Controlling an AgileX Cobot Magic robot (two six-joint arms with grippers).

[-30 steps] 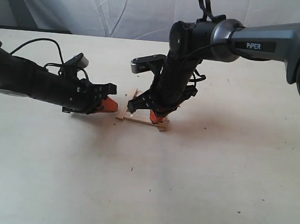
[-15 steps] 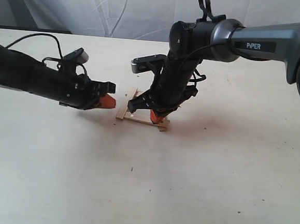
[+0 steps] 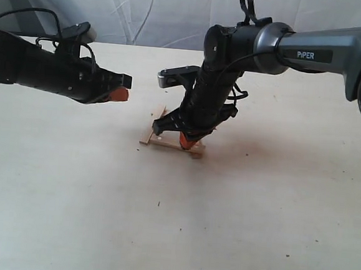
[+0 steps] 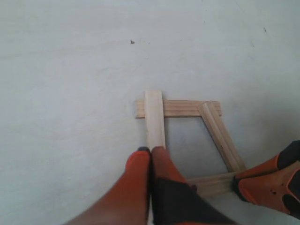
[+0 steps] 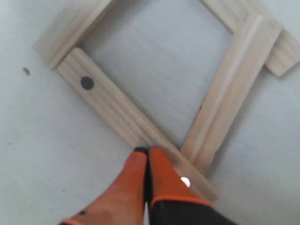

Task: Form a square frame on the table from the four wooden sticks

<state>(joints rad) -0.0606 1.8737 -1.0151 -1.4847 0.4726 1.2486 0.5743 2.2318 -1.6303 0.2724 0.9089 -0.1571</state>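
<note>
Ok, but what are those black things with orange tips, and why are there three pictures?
Those are two robot arms. Each ends in a gripper, a pinching hand tipped in orange. One picture comes from a camera watching the table; the other two come from small cameras on the arms' wrists. On the table, four wooden sticks make a square frame. The left gripper hangs in the air, shut and empty. The right gripper is shut too, tips down at the frame, holding nothing.

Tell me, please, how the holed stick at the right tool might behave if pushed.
The holed stick looks thin and flat, so it would probably slide, not roll. Nothing visibly fastens the corners, so a push likely skews the square frame.
</note>
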